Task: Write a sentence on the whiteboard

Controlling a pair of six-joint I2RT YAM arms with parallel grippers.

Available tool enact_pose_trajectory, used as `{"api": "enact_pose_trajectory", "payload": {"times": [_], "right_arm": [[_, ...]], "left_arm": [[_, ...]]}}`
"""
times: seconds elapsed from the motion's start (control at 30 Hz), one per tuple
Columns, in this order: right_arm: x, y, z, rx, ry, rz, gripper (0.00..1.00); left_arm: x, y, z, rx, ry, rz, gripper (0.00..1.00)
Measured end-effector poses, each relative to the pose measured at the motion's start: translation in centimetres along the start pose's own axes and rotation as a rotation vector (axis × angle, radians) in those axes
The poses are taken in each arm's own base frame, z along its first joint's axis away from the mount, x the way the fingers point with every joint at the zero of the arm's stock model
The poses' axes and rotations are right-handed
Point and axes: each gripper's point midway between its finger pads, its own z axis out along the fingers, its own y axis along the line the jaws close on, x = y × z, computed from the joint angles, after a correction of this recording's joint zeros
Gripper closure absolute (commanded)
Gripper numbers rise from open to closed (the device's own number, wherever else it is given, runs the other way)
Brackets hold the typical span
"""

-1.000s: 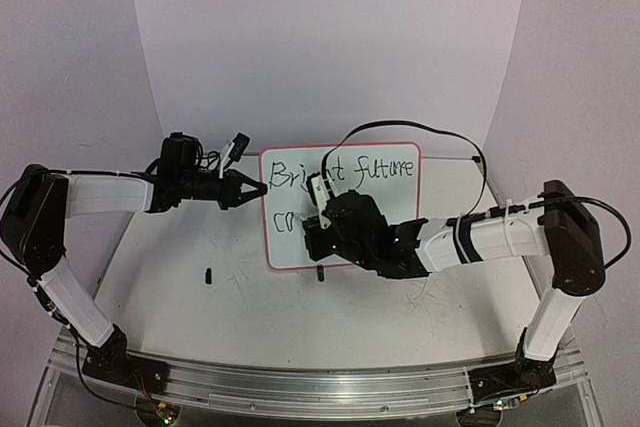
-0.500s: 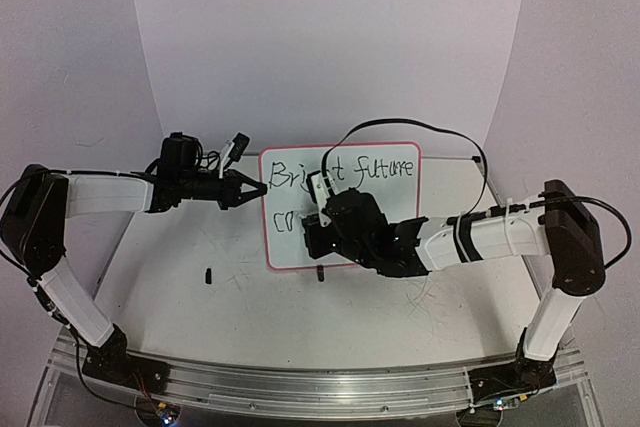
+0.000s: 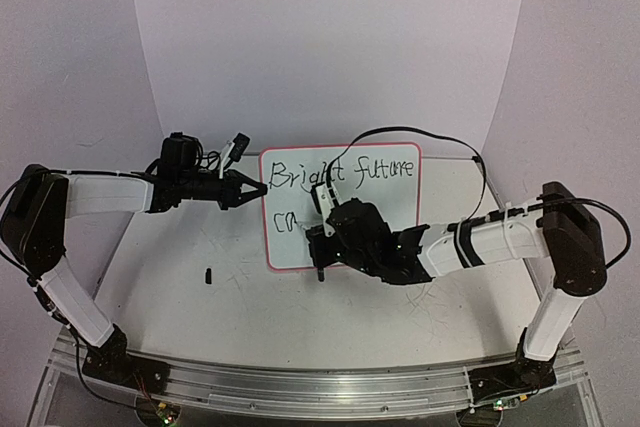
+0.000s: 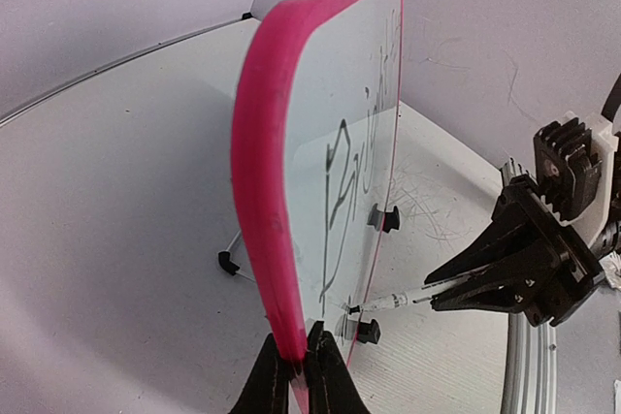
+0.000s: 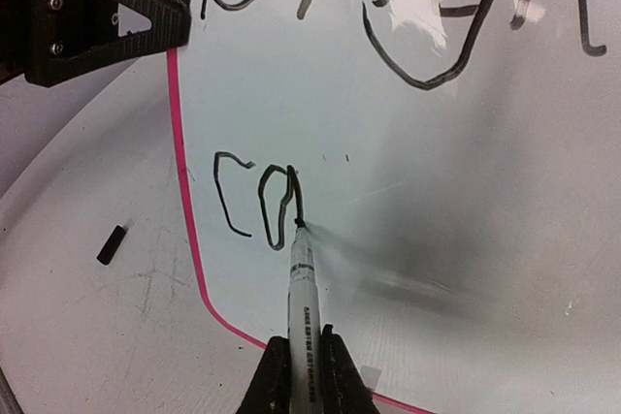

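The whiteboard [image 3: 390, 197] with its pink-red frame stands upright on the table. Black marker words "Bright future" [image 3: 345, 171] run along its top line, and "ca" [image 5: 257, 198] sits below at the left. My left gripper [image 3: 258, 188] is shut on the board's left edge [image 4: 270, 201], with its fingers on either side of the frame. My right gripper [image 5: 300, 375] is shut on a white marker [image 5: 302, 298]. The marker's tip touches the board at the end of the "a" stroke.
A small black marker cap [image 3: 208, 275] lies on the table left of the board. It also shows in the right wrist view [image 5: 112, 244]. The board's black clip feet [image 4: 386, 217] rest on the table. A curved white backdrop rises behind.
My right gripper has moved down and a little right with the marker, drawing the down-stroke of the "a". The left arm and board have not moved.
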Motion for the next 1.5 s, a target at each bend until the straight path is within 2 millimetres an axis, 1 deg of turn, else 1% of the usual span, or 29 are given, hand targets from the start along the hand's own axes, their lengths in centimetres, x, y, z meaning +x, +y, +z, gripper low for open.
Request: {"api": "enact_pose_trajectory", "payload": {"times": [0.13,0.33,0.47,0.57,0.63,0.7,0.77,0.9,1.13,1.5], "right_arm": [[0.4,0.0,0.0,-0.003,0.009,0.005,1.0],[1.4,-0.4,-0.3,0.001,0.038,0.005,1.0],[1.4,-0.5,-0.5,0.002,0.045,0.004,1.0],[0.7,-0.5,-1.3,-0.007,0.032,0.009,1.0],[-0.5,-0.4,-2.2,-0.021,0.006,0.018,1.0],[-2.1,-0.2,-2.9,-0.034,-0.036,0.029,1.0],[-3.2,-0.1,-3.0,-0.037,-0.064,0.033,1.0],[-4.2,-0.1,-2.6,-0.026,-0.085,0.027,1.0],[-5.1,-0.4,-1.4,-0.001,-0.101,0.017,1.0],[-4.8,-0.6,-0.9,0.017,-0.091,0.01,1.0]], "left_arm": [[0.0,0.0,0.0,0.0,0.0,0.0,1.0],[0.0,0.0,0.0,0.002,0.0,0.0,1.0],[0.0,-0.1,0.0,0.006,0.0,0.0,1.0],[0.0,-0.2,0.0,0.009,0.0,0.001,1.0],[0.0,-0.2,0.0,0.009,0.0,0.001,1.0],[0.0,-0.2,0.0,0.01,0.0,0.001,1.0],[0.0,-0.2,0.0,0.01,0.0,0.001,1.0],[0.0,-0.2,0.0,0.01,-0.001,0.002,1.0],[-0.2,-0.3,-0.1,0.011,-0.003,0.005,1.0],[-0.2,-0.3,-0.1,0.008,-0.003,0.004,1.0]]}}
